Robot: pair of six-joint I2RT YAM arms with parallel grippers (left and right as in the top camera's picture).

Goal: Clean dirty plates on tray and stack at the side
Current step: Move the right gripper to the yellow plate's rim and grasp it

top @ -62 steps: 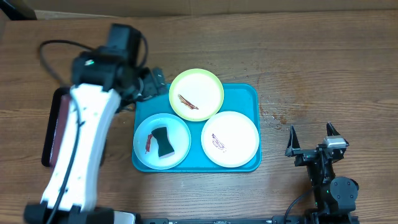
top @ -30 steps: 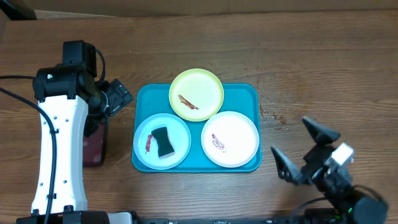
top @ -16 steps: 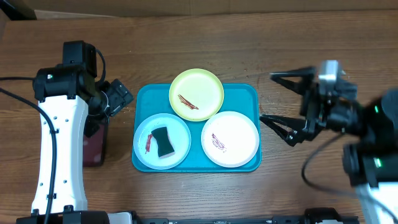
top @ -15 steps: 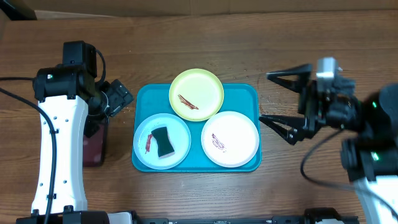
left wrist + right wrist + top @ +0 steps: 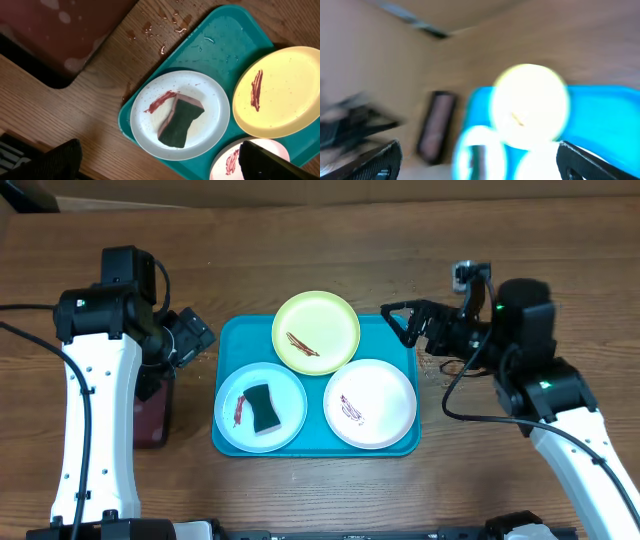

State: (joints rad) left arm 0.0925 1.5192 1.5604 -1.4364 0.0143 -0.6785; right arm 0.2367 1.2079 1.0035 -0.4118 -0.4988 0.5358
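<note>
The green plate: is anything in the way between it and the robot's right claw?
Nothing visible is in the way. The right gripper hangs open just to the right of the green plate, and only a bare corner of the tray lies between them.

Robot lab, wooden table (image 5: 320,250), cabled arms (image 5: 95,400)

the right wrist view is blurring; left of the tray (image 5: 392,332), the left arm (image 5: 95,420) is partly covering the maroon tray (image 5: 155,415).

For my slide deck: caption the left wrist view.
Green sponge rests on the smeared light blue plate in the turquoise tray, beside the lime green plate.
</note>
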